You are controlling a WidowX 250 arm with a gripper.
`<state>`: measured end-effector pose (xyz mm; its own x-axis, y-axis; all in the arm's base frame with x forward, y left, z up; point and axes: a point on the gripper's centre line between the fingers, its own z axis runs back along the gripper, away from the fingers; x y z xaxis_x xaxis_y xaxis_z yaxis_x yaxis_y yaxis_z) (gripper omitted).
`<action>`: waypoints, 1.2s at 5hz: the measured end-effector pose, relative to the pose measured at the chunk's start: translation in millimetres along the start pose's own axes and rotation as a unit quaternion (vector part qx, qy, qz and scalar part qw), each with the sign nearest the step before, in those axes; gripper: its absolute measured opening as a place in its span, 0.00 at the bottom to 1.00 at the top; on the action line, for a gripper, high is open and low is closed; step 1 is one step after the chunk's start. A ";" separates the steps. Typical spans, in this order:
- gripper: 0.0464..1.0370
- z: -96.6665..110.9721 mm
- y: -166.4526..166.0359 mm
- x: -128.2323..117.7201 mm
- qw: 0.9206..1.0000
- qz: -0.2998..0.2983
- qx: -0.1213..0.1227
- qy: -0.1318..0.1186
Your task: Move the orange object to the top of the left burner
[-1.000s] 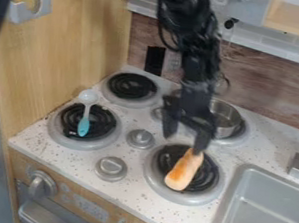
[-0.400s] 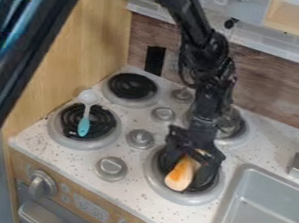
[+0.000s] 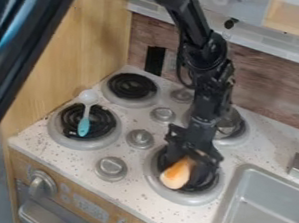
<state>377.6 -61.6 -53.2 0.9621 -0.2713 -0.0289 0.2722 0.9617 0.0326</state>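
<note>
Low over the front right burner [image 3: 205, 189], the gripper [image 3: 188, 164] hangs down at the upper end of the orange object [image 3: 177, 174]. That object is orange on top with a pale rounded end pointing to the front left, and the gripper covers its upper part. On the front left burner [image 3: 60, 135] lies a spoon with a pale bowl and teal handle [image 3: 84, 125]. Behind it, the back left burner [image 3: 132, 86] has bare black coils.
A metal pot [image 3: 230, 123] stands on the back right burner, partly behind the arm. Grey knobs [image 3: 140, 138] rise between the burners. A grey sink [image 3: 262, 216] lies at the right, and a wooden side wall [image 3: 64, 54] bounds the stove at the left.
The gripper has come down and toward the front over the orange object, covering more of it. Most recently, the object's visible end has shifted slightly left and back. The spoon has stayed put.
</note>
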 end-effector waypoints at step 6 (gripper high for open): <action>0.58 31.8 173.1 44.2 0.974 0.113 0.063 -0.187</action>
<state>467.8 91.6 -17.1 0.9309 -0.0723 0.3580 0.0311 0.9923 0.1195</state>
